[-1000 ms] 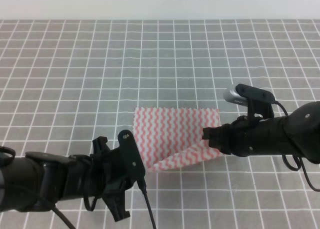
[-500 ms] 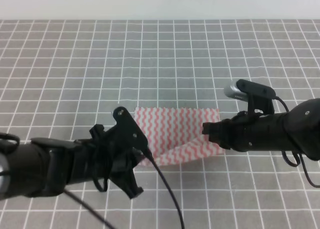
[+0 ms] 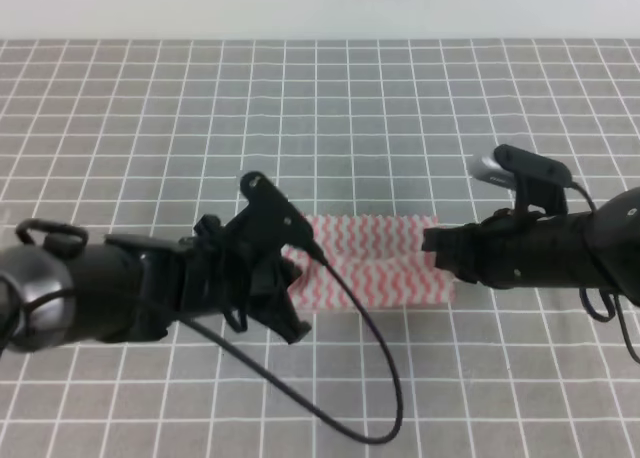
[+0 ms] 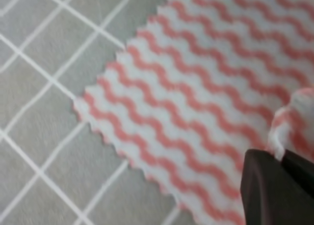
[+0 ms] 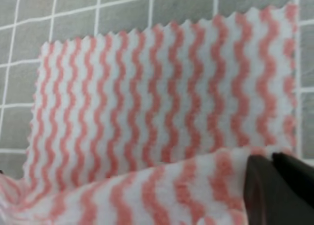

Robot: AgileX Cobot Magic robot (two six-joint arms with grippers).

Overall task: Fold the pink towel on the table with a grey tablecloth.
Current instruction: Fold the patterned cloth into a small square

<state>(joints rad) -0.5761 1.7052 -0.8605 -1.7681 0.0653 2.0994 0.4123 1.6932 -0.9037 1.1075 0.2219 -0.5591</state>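
Observation:
The pink towel [image 3: 372, 261] lies at the middle of the table with a grey tablecloth [image 3: 320, 108], its near part raised and doubled back over the far part. My left gripper [image 3: 296, 268] is shut on the towel's left near corner; in the left wrist view its dark fingertips [image 4: 274, 185] pinch a bunched bit of towel [image 4: 293, 118] above the flat striped layer. On the right near corner my right gripper [image 3: 433, 254] is shut too. In the right wrist view its fingers [image 5: 265, 185] clamp the lifted fold [image 5: 162, 190] over the flat layer [image 5: 162, 97].
A black cable [image 3: 372, 378] from the left arm loops over the cloth in front of the towel. The right arm's camera mount [image 3: 520, 168] stands above that arm. The grid cloth ends at a white band [image 3: 320, 8] at the back.
The left gripper has moved away from the front, still closed on the towel's left near corner. Both grippers have carried the near edge away from the front, laying it over the far part.

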